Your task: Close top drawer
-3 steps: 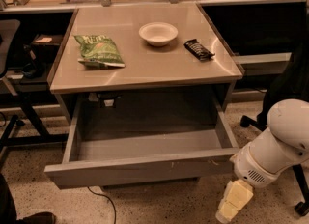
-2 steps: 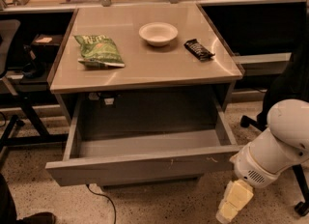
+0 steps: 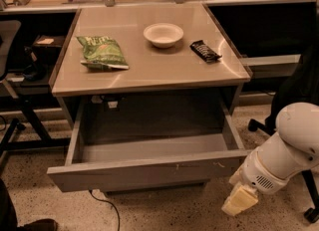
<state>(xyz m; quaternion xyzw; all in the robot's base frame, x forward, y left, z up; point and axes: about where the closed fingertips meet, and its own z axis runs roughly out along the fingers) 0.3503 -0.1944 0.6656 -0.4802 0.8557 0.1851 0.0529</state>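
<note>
The top drawer (image 3: 149, 173) is a wide grey drawer pulled far out from under the desk, its inside bare. Its flat front panel faces me and carries small pale scuff marks toward the right end. My gripper (image 3: 239, 199) hangs low at the lower right, just past the right end of the drawer front and slightly below it. The white arm (image 3: 286, 145) rises from it toward the right edge. The pale fingers (image 3: 238, 201) point down at the floor.
On the desk top (image 3: 149, 70) lie a green chip bag (image 3: 102, 52), a white bowl (image 3: 163, 34) and a dark snack bar (image 3: 205, 50). A chair base (image 3: 20, 125) stands at the left, another chair's legs (image 3: 309, 200) at the right. A cable (image 3: 107, 207) runs across the speckled floor.
The view has not shifted, and the drawer front sits in about the same place in the picture. The gripper stays at the drawer's right end.
</note>
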